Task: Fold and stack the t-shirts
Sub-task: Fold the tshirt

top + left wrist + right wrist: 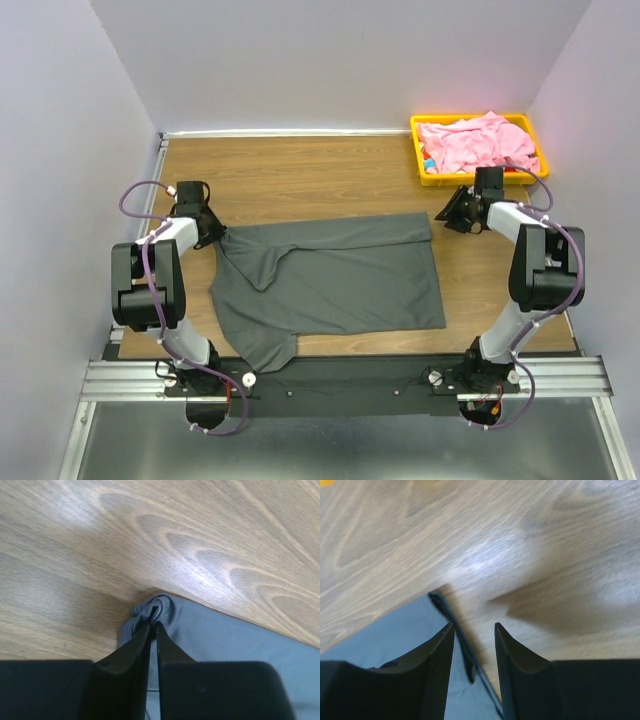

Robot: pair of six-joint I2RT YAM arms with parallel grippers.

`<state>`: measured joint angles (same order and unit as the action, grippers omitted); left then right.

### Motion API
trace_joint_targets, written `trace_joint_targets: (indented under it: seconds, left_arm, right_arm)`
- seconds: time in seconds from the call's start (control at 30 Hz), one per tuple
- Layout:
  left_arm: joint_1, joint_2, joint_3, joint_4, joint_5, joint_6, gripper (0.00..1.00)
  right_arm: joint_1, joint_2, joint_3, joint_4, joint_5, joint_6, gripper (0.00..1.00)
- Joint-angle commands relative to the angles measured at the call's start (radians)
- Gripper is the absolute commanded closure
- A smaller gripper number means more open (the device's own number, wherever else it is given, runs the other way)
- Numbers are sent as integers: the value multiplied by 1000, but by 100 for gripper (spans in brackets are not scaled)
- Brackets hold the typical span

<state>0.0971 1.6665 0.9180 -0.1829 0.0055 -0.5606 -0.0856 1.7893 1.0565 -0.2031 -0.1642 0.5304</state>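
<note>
Looking down from the top camera, I see the dark grey t-shirt [340, 275] spread across the middle of the table [300, 170], lying sideways between the two arms. One sleeve is flopped inward over the body on the left, and the near-left part reaches the black base plate [350, 385] at the table's front edge.

My left jaws are clenched on that shirt. In the left wrist view the two fingers are pressed together on a small bunched fold at the edge of the grey cloth [225, 645], with bare wood [150, 530] beyond it. From above, the left arm [150, 270] has its wrist at the shirt's far-left corner.

My right jaws are released. In the right wrist view they stand apart over the shirt's far-right corner, the dark hem [462, 645] running between them and grey fabric [390, 640] under the left finger. I cannot tell whether either finger touches the cloth.

The light pink t-shirt [475, 142] is heaped in the yellow tray [470, 181] at the far-right corner of the table, well apart from the grey one. Small red and blue bits show under it at the tray's left end. The tray sits just behind the right arm's [540, 265] wrist, so that side is tight. Purple cables [135, 195] loop out from both arms, and plain walls [60, 150] close in left, right and behind.
</note>
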Motion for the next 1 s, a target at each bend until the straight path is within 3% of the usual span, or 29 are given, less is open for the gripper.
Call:
trace_joint_targets:
  seconds: [0.0,0.03,0.1,0.17,0.2,0.3,0.43,0.67,0.8,0.9,0.97]
  left_arm:
    - [6,-72,19,-12,11,21,77]
    - [6,-83,19,-21,2,19,73]
    - [6,-129,18,-33,-54,10,52]
    - [6,-186,4,-32,-116,4,40]
    - [4,-204,-2,-32,-134,1,39]
    - [-3,-270,-27,-33,-164,7,40]
    - [-66,-287,-53,-35,-116,16,53]
    - [-94,-141,-51,16,-110,-12,72]
    - [-86,-99,-1,23,-107,-42,72]
    - [-66,-99,7,51,-125,-64,60]
    - [-45,-82,15,57,-127,-73,59]
  right_arm:
    - [6,-96,-29,-42,-54,-10,54]
    - [13,-108,-33,-44,-54,-13,54]
    - [43,-140,-41,-47,-64,-14,54]
    - [67,-153,-41,-45,-102,-1,54]
    - [75,-153,-38,-44,-115,2,54]
    - [132,-140,-13,-33,-135,3,54]
    - [201,-84,19,22,-172,28,55]
    - [208,45,37,99,-156,63,55]
    - [208,94,48,108,-135,51,55]
    - [208,116,48,111,-124,45,55]
    - [208,119,43,113,-124,42,55]
